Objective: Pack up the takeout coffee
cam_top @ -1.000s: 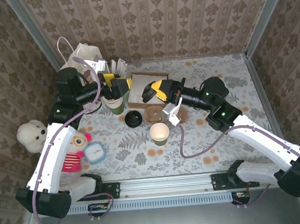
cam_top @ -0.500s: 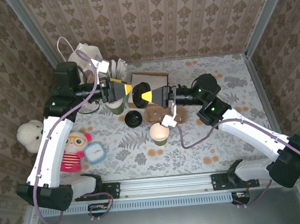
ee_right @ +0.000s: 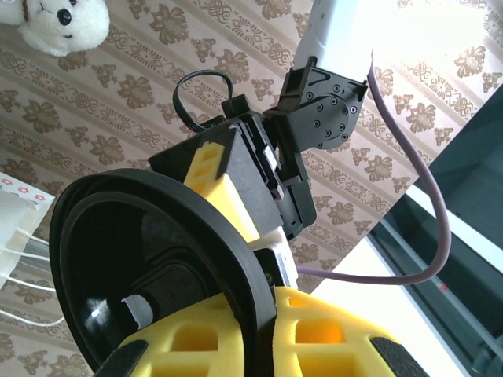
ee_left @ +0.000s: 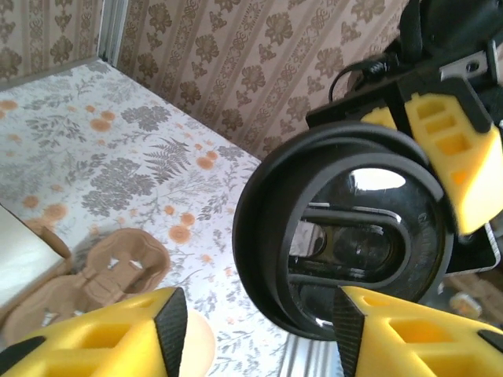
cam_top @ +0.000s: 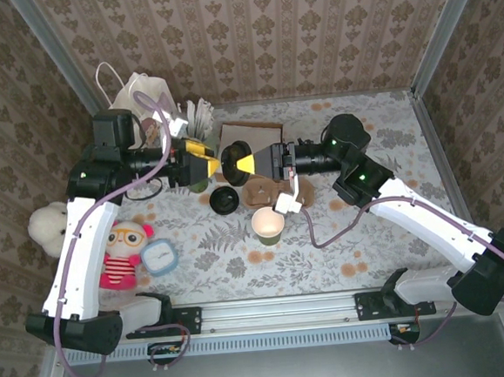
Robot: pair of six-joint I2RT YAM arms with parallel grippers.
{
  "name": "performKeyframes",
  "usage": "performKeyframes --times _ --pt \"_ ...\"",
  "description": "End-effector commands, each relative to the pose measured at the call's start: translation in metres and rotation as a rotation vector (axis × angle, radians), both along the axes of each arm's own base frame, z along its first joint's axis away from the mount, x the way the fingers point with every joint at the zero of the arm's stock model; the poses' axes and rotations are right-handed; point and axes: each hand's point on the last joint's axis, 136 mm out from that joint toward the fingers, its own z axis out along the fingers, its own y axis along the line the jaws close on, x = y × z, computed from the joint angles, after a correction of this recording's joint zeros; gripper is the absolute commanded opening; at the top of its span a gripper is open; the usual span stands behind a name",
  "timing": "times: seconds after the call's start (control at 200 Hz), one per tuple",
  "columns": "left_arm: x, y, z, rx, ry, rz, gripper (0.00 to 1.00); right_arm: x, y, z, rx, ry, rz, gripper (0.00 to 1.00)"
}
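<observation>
My right gripper point(cam_top: 248, 162) is shut on the rim of a round black lid point(cam_top: 234, 153), holding it on edge in the air above the table. In the right wrist view the lid's rim point(ee_right: 157, 204) is pinched between the yellow fingers of that gripper point(ee_right: 271, 314). My left gripper point(cam_top: 208, 161) faces it from the left, open, its jaws just short of the lid point(ee_left: 259, 212). The takeout coffee's olive-green cup point(cam_top: 268, 225) stands lidless on the table below, in front of the brown cardboard carrier point(cam_top: 265, 190).
A second black lid point(cam_top: 224, 199) lies loose left of the carrier. A cup stack point(cam_top: 195, 182) stands under my left gripper, a flat box point(cam_top: 250, 136) behind the carrier, and a white bag point(cam_top: 140, 97) at the back left. Plush toys point(cam_top: 52, 226) and a small clock point(cam_top: 160, 257) lie at the left.
My right gripper turned and carried the lid left toward the left gripper. The left gripper swung to face it, and its jaws narrowed just short of the lid.
</observation>
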Motion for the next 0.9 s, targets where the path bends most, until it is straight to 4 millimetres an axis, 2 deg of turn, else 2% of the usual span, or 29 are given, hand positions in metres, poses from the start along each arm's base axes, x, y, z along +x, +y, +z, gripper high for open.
performKeyframes --times 0.0,0.31,0.415,0.525,0.73,0.895 --pt "-0.011 0.0 0.009 0.011 -0.161 -0.06 0.49 -0.013 0.002 0.002 -0.032 0.043 0.061 0.0" --pt "-0.026 -0.01 0.008 0.012 -0.173 -0.2 0.47 -0.023 0.007 0.005 -0.033 0.061 0.095 0.0" --pt "-0.027 -0.01 0.002 0.036 -0.178 -0.204 0.47 -0.026 0.008 0.007 -0.031 0.054 0.11 0.0" --pt "-0.028 -0.011 0.005 0.024 -0.178 -0.217 0.46 -0.03 0.009 0.008 -0.034 0.053 0.131 0.0" --pt "-0.038 -0.014 0.009 -0.015 -0.181 -0.272 0.38 -0.036 0.014 0.003 -0.054 0.07 0.161 0.0" --pt "-0.037 -0.015 0.009 -0.008 -0.192 -0.267 0.35 -0.039 0.015 0.002 -0.057 0.079 0.172 0.0"
